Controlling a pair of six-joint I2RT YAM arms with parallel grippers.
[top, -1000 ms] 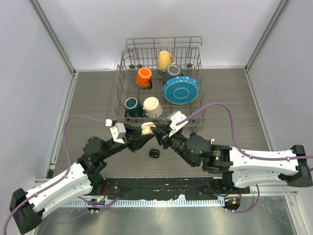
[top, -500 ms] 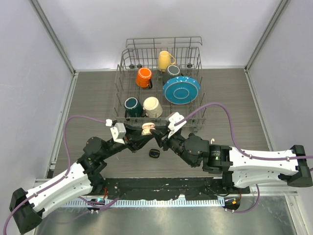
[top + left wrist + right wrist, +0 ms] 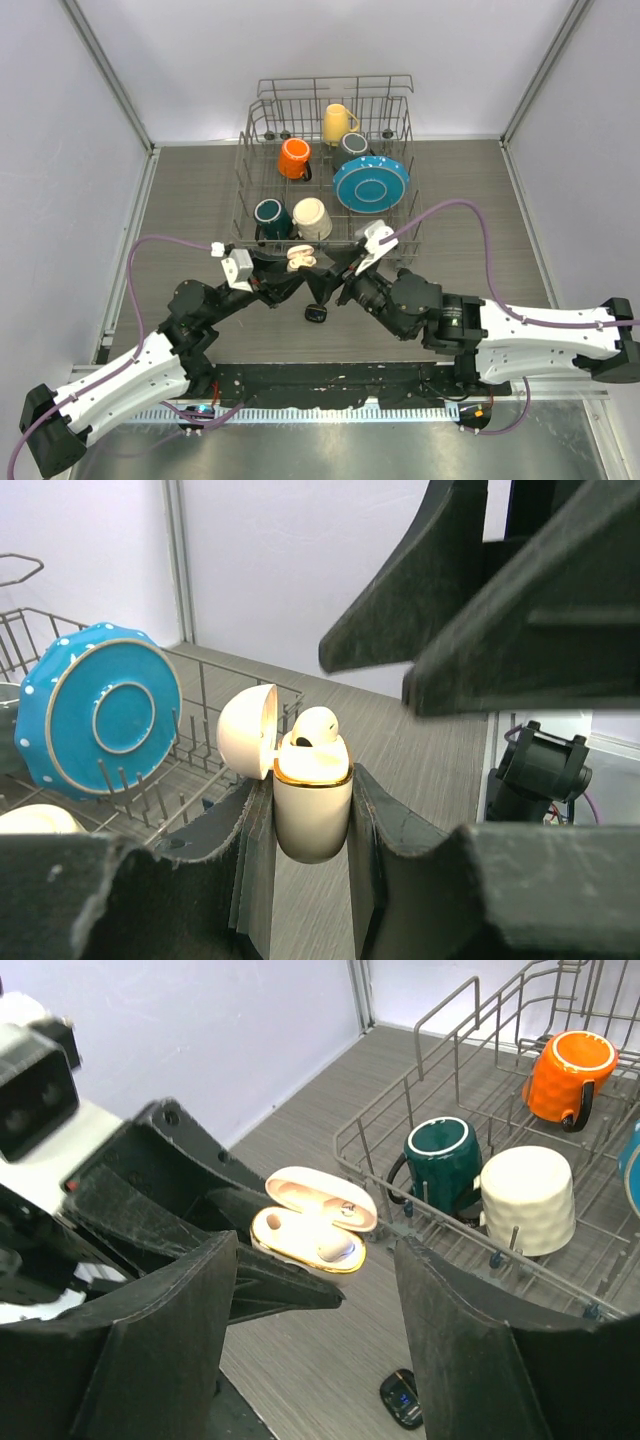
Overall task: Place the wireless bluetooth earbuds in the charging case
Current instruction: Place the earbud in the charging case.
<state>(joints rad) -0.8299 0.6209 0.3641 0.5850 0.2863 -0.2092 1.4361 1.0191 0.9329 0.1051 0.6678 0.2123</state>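
- The left tool (image 3: 312,825) is clamped on the charging case (image 3: 312,805); its two fingers (image 3: 255,830) press on the sides of the case and hold it upright, above the worktop (image 3: 200,200)
- The case is cream with a gold rim, and we see it just in front of the near edge of the dish rack (image 3: 330,82), close to the middle of that edge
- The lid of the case is open and turned back to one side
- One white earbud (image 3: 315,727) sits in the case with its round head up above the rim; the second seat of the case we cannot see well
- The right tool (image 3: 315,1242) has its jaws apart and nothing is between them; it is also in front of the dish rack, just beside the case, and does not touch it
- A small black object (image 3: 317,314) lies on the worktop in front of the dish rack, nearer to the arm bases than the case; we cannot tell what it is
- Inside the dish rack stand a blue plate (image 3: 370,183), an orange mug (image 3: 294,158), a yellow mug (image 3: 338,122), a teal mug (image 3: 268,213) and a cream mug (image 3: 312,218)
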